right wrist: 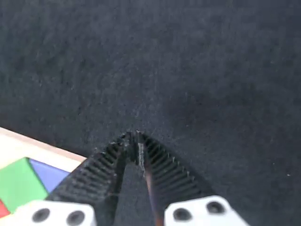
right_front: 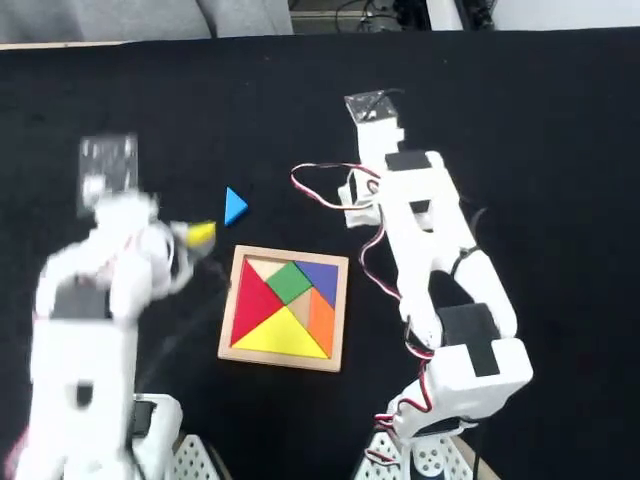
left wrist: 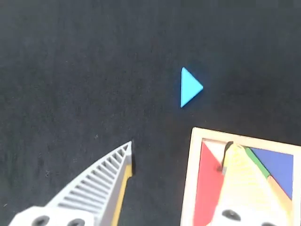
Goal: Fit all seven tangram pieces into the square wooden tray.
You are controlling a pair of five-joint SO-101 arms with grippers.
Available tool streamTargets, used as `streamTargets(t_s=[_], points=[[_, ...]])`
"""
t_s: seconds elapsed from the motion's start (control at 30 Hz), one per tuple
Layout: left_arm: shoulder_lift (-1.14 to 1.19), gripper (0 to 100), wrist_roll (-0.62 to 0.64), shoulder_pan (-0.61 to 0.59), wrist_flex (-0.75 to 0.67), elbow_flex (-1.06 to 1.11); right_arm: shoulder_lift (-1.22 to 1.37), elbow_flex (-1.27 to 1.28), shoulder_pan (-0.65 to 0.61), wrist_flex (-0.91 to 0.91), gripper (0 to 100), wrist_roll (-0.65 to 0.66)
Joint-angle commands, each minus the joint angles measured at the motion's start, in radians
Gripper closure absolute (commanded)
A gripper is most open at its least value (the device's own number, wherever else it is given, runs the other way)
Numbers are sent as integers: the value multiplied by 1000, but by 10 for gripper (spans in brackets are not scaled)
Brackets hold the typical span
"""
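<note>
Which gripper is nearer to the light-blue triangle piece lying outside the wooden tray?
Left. The left gripper is open just short of the light-blue triangle piece; the right gripper is shut over black cloth across the wooden tray from it.

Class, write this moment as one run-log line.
left pincer: open, beside tray corner | right pincer: shut, empty | blue triangle: outside tray

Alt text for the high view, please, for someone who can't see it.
A square wooden tray, mostly filled with coloured tangram pieces, lies mid-table on black cloth, with one light-blue triangle loose on the cloth beyond its far left corner. The left gripper hangs beside that corner; the right arm stands on the tray's other side.
</note>
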Motion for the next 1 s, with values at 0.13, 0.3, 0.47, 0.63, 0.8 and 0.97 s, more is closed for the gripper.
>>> streamTargets(t_s=[0.13, 0.3, 0.47, 0.63, 0.8, 0.97], points=[[901, 698, 15, 104, 176, -802, -48, 25, 74, -124, 987, -9], [1237, 698, 78, 130, 192, -1090, -48, 21, 117, -127, 987, -9], [1498, 693, 84, 116, 241, -1288, -48, 21, 117, -132, 987, -3], [1645, 693, 84, 62, 282, -1481, -47, 45, 117, -186, 987, -2], [1732, 692, 75, 87, 351, -1601, -47, 45, 117, -190, 987, -2], [1791, 692, 0, 131, 388, -1626, -47, 45, 114, -190, 987, -2]])
